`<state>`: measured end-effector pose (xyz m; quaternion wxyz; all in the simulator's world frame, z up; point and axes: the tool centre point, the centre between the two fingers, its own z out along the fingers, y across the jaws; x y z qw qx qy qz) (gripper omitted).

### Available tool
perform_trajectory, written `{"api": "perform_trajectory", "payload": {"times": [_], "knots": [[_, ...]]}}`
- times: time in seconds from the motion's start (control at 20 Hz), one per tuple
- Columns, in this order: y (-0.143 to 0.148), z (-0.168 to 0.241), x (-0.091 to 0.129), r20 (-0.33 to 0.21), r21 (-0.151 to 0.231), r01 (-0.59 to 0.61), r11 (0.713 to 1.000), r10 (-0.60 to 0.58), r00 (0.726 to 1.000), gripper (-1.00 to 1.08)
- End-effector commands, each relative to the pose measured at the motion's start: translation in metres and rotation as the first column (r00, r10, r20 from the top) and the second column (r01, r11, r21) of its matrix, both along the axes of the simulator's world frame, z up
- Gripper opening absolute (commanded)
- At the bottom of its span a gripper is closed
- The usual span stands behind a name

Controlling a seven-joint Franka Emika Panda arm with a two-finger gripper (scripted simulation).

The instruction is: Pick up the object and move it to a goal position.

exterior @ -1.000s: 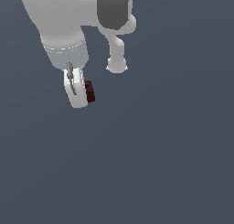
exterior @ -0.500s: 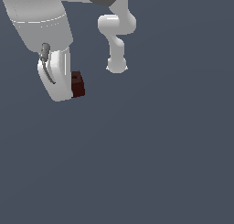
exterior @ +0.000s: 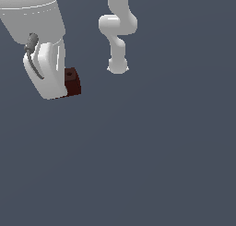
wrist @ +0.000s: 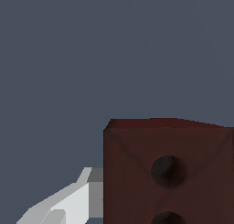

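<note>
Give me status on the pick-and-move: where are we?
Pick looks done: the maroon block sits against the gripper, seemingly off the floor, and fills the wrist view beside one finger. Transport is in hand. No goal marker shows, so arrival can't be confirmed.

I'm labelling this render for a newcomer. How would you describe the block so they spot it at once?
Start at the big white gripper toward the exterior view's upper left. The block sits at its lower tip, on the exterior view's right side. It is the only dark maroon thing, small and boxy, with a round hole in one face.
</note>
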<state>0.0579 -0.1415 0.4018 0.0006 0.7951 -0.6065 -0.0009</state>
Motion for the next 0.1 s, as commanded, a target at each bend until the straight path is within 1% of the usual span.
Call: {"api": "perform_trajectory", "payload": {"times": [0.0, 0.05], "knots": [[-0.0006, 0.0028, 0.0009, 0.002, 0.0, 0.0, 1.0, 0.0, 1.0, -1.0], [-0.0006, 0.0029, 0.0009, 0.002, 0.0, 0.0, 1.0, 0.0, 1.0, -1.0]]}}
